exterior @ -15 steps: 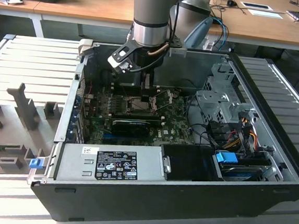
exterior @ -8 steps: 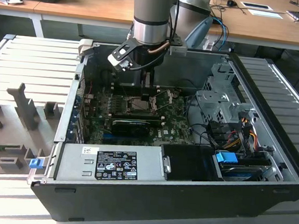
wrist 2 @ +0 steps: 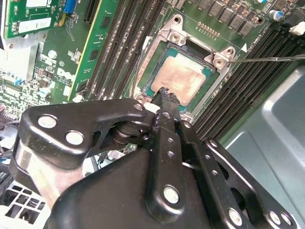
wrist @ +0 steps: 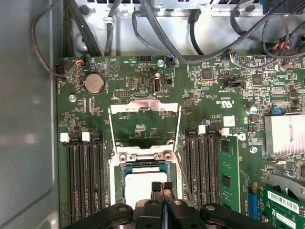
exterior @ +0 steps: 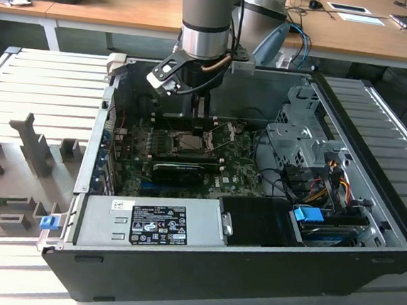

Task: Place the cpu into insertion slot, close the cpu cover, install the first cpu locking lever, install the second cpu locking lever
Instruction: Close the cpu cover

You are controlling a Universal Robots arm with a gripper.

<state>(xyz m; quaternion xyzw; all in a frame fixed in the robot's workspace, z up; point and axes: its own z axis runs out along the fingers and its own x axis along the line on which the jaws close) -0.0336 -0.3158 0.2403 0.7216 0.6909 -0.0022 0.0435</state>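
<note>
Hovering clenched: claw (wrist 2: 164,93) fingertips pressed together, gripping nothing, tip at near edge of cpu (wrist 2: 183,76); contact unclear. Cpu seated in insertion slot (wrist 2: 177,34) just under claw. Memory slots (wrist: 83,176) flank both sides. Thin lever wire (wrist 2: 267,59) angles out from slot corner. Beyond: coin battery (wrist: 94,83), cables (wrist: 147,21), case wall (wrist: 24,143).

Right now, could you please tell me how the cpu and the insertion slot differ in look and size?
Look: the cpu is a smooth, pale beige plate, while the insertion slot shows a silver metal rim. Size: the insertion slot is larger and frames the cpu. Pose: the cpu lies inside the insertion slot, which sits on the green board. Both are square and lie flat.
</note>
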